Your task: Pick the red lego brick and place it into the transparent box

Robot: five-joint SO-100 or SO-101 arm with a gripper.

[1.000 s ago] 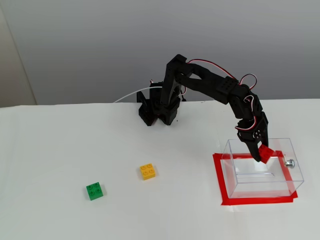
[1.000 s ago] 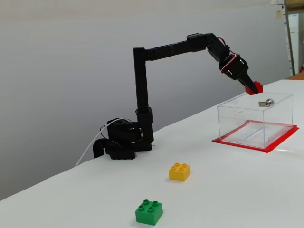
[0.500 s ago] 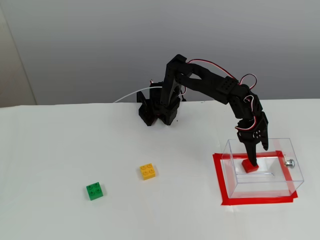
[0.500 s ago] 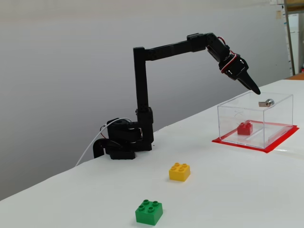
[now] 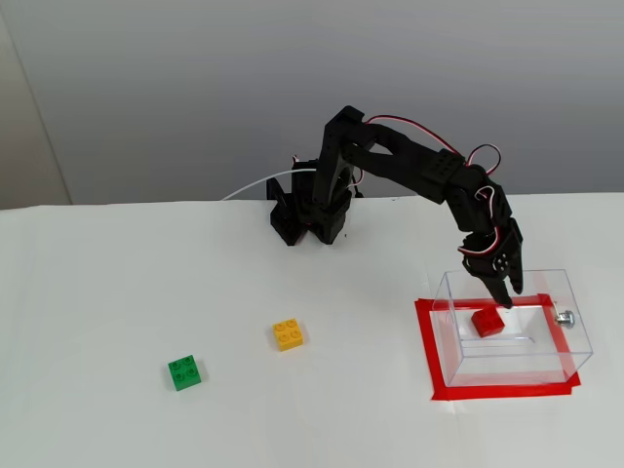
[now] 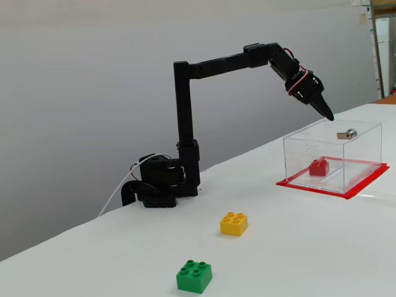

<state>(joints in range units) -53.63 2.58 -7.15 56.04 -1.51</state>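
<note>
Backdrop: plain grey wall behind a white table (image 5: 117,292), both fixed views.
Arm: black jointed robot arm (image 6: 183,111), base near the table's far edge, reaching out over the box.
Tape: red tape rectangle (image 5: 425,351) on the table, framing the box footprint, near the right edge in a fixed view.
Box: transparent plastic rectangular box (image 5: 575,336) (image 6: 297,158) with a small silver knob (image 5: 565,318) on one wall, standing inside the tape outline.
Gripper: black two-finger gripper (image 5: 506,300) (image 6: 328,116) above the box's open top, tips pointing down, holding nothing; fingers look pressed together at the tip.
Red brick: small red studded lego brick (image 5: 487,322) (image 6: 319,167) on the box floor, apart from the gripper.
Yellow brick: small yellow lego brick (image 5: 288,334) (image 6: 234,223) mid-table, well apart from the box.
Green brick: small green lego brick (image 5: 184,372) (image 6: 194,276) nearer the table's front edge, near the yellow one.
</note>
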